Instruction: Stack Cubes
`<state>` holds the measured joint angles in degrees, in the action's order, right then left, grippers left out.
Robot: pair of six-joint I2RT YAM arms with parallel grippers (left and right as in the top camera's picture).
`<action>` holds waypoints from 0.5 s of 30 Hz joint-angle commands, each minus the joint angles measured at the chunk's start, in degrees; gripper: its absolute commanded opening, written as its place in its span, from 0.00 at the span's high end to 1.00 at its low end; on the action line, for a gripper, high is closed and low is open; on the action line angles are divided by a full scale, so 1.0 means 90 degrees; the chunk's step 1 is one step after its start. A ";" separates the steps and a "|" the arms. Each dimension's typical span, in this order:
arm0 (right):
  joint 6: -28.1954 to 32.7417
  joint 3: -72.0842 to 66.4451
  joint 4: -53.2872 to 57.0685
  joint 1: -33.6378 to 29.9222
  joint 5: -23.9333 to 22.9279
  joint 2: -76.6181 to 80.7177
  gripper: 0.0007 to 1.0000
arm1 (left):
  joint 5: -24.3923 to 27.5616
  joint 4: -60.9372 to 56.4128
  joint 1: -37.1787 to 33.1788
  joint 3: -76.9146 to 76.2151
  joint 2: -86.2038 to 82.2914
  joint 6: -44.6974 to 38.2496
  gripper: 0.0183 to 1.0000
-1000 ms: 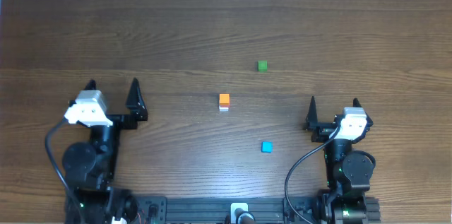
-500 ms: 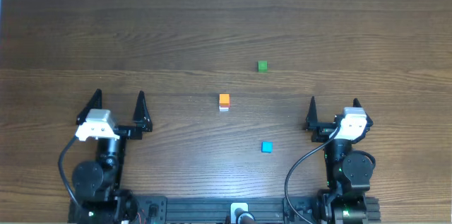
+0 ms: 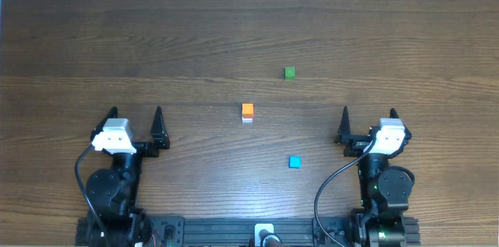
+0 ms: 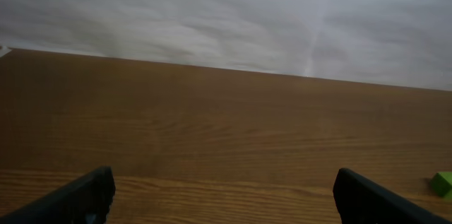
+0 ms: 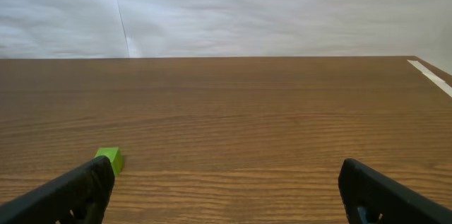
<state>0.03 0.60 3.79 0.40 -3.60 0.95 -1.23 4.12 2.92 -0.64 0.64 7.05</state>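
Note:
An orange cube sits on top of a white cube near the middle of the wooden table. A green cube lies farther back and to the right, also at the edge of the left wrist view and in the right wrist view. A blue cube rests nearer the front, right of centre. My left gripper stands open at the left, well clear of the cubes. My right gripper stands open at the right, holding nothing.
Both arm bases and a black rail line the front edge. A white wall rises behind the table's far edge. A pale tape strip marks the table's right side.
The left arm has drawn back toward its base and shifted a little to the right, its gripper still open. The right arm and the cubes have not moved.

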 commanded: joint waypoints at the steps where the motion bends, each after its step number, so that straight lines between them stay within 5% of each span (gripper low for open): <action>1: 0.0005 -0.0032 0.0010 -0.0041 -0.0083 -0.0036 0.01 | 0.0041 0.0000 -0.0017 0.0034 -0.0051 -0.0092 0.00; 15: 0.0005 -0.0032 0.0010 -0.0041 -0.0083 -0.0036 0.01 | 0.0039 0.0000 0.0056 0.0034 -0.0051 -0.0092 0.00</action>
<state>0.03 0.62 3.79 0.40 -3.60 0.95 -1.23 4.12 3.09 -0.64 0.62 7.05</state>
